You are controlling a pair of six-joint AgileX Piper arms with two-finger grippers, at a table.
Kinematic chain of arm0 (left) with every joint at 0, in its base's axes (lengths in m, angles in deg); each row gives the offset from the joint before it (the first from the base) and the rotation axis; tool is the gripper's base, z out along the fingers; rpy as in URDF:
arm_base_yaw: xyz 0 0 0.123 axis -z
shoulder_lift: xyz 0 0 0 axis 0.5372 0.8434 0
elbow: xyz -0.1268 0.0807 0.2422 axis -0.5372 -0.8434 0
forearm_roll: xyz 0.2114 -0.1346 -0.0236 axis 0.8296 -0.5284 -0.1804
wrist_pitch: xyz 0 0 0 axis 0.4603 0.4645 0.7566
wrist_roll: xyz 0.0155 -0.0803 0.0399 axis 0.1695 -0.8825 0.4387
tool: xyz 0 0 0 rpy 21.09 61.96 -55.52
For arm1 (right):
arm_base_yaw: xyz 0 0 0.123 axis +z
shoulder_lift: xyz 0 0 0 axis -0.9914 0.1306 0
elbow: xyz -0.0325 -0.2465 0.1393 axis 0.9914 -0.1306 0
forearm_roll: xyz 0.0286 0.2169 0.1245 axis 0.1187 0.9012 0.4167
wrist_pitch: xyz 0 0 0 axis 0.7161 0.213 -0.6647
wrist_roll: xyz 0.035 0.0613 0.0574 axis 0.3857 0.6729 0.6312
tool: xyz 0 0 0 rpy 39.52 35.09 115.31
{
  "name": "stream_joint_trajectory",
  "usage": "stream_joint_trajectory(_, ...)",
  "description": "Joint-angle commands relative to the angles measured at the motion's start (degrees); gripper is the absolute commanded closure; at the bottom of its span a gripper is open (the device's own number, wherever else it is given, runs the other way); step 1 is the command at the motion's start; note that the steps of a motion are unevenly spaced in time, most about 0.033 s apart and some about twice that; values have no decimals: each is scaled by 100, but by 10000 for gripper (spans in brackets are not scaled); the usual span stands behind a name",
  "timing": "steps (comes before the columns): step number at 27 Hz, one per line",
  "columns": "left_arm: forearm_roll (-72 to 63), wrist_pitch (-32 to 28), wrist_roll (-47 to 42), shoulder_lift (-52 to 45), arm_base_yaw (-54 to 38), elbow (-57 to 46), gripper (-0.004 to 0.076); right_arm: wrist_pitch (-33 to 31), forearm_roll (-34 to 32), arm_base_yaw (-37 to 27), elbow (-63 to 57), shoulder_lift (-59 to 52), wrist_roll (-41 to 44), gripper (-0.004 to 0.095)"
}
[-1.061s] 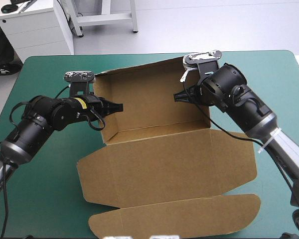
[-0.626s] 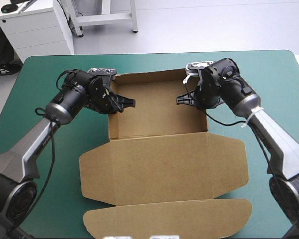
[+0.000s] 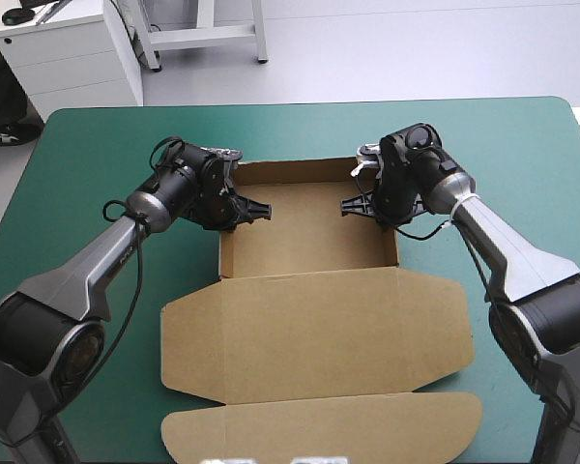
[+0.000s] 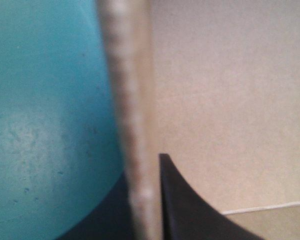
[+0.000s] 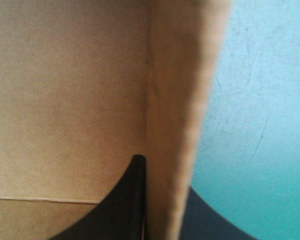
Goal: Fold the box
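The brown cardboard box (image 3: 309,329), a cut sheet of board, lies mid-way across the teal-green tabletop (image 3: 522,155). Nearest lies its lid, flat: 1 rounded tuck flap at the near edge, then the broad panel with 2 side wings. Beyond the hinge crease the tray stands with its walls raised.

The step in hand looks like seating the 2 side walls. To do it well, both arms should press evenly, hold each wall upright and square to the tray floor so the tucked layers lock without buckling, and leave the flat lid alone.

The left claw (image 3: 259,208) is nipped onto the tray's left wall towards its far end, 1 black finger (image 4: 185,210) inside the tray and the other outside, the wall's edge running up between them. The right claw (image 3: 350,203) grips the right wall the same way. Farthest, the back wall stands well short of the tabletop's far edge.
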Motion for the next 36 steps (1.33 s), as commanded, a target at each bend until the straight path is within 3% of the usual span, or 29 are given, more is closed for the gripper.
stream_joint_trajectory(1,-64,-294,73,-230,84,195,734,3,6,-114,186,-288,-167,908)
stream_joint_trajectory(4,-64,-303,82,-125,84,195,732,3,46,-234,186,-288,-226,898)
stream_joint_trajectory(6,-69,-303,123,-74,84,204,698,3,234,-361,186,-288,-342,804)
stream_joint_trajectory(11,-69,-317,163,-67,84,215,520,7,483,-461,186,-288,-520,493)
stream_joint_trajectory(14,-78,-341,285,-67,84,386,323,141,481,-461,186,-288,-582,310)
stream_joint_trajectory(17,-50,-311,285,-67,84,604,268,337,481,-461,186,-288,-582,258)
stream_joint_trajectory(22,78,-104,295,-67,84,1136,268,395,481,-461,411,-288,-592,255)
stream_joint_trajectory(28,543,790,432,-67,84,1965,286,82,481,-461,1125,-411,-774,255)
stream_joint_trajectory(30,686,1080,663,-67,84,2234,361,-73,422,-475,1364,-468,-800,255)
stream_joint_trajectory(34,475,1080,832,-334,84,2354,683,-109,393,-475,1470,-759,-800,255)
stream_joint_trajectory(35,380,1080,880,-426,84,2311,729,-109,393,-475,1470,-830,-800,255)
stream_joint_trajectory(36,329,1080,942,-546,84,2236,725,-109,393,-475,1470,-923,-847,255)
